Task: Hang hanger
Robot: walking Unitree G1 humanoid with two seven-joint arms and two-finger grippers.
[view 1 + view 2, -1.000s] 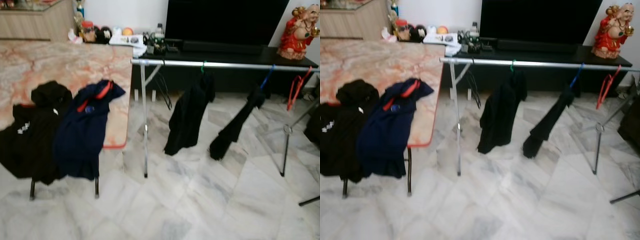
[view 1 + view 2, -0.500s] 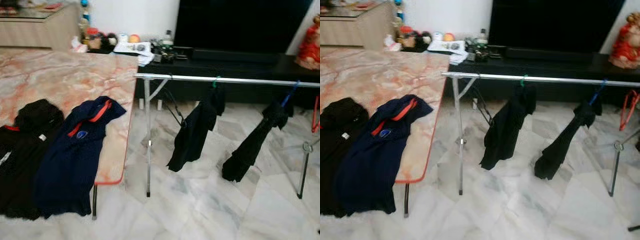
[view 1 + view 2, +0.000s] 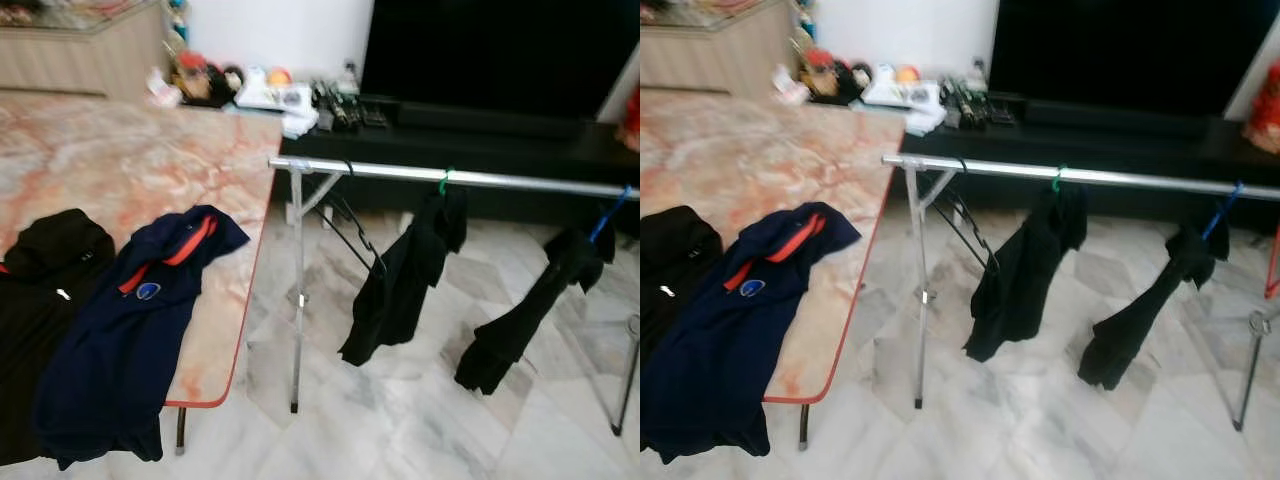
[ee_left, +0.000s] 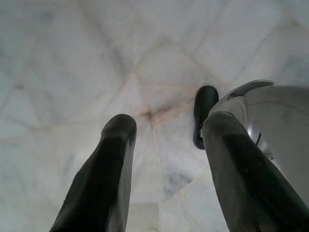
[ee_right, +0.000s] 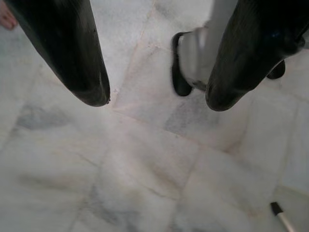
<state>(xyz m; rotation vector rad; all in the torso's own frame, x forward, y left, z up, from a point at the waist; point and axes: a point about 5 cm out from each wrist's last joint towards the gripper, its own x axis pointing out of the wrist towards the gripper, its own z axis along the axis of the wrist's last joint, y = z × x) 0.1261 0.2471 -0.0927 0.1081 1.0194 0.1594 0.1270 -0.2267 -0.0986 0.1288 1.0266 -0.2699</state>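
1. Left gripper (image 4: 166,133): hangs idle, pointing down at the pale marble floor (image 4: 72,63). Its two black fingers (image 4: 104,179) are spread apart with nothing between them.
2. Right gripper (image 5: 157,99): also points down at the floor. Its fingers (image 5: 67,48) are spread wide and hold nothing.
3. Marble-patterned table (image 3: 130,160): stands at the robot's left, with a red edge along its near side.
4. Navy garment (image 3: 130,340): lies on the near part of the table, with an orange-red collar and a small round badge. Its lower part drapes over the table edge.
5. Black garment (image 3: 40,300): lies just beside the navy garment, on its left.
6. Silver rack rail (image 3: 460,178): runs horizontally to the right of the table, carried on a thin upright leg (image 3: 296,300).
7. Empty black hanger (image 3: 352,222): hangs from the rail near the leg, tilted.
8. Black garment on a green hanger (image 3: 405,280): hangs from the middle of the rail.
9. Second black garment on a blue hanger (image 3: 530,315): hangs farther right on the rail, well apart from the first.
10. Low black cabinet (image 3: 470,140): stands behind the rack, below a large dark screen (image 3: 500,50).
11. Small cluttered items (image 3: 270,90): sit at the cabinet's left end, beyond the far edge of the table.
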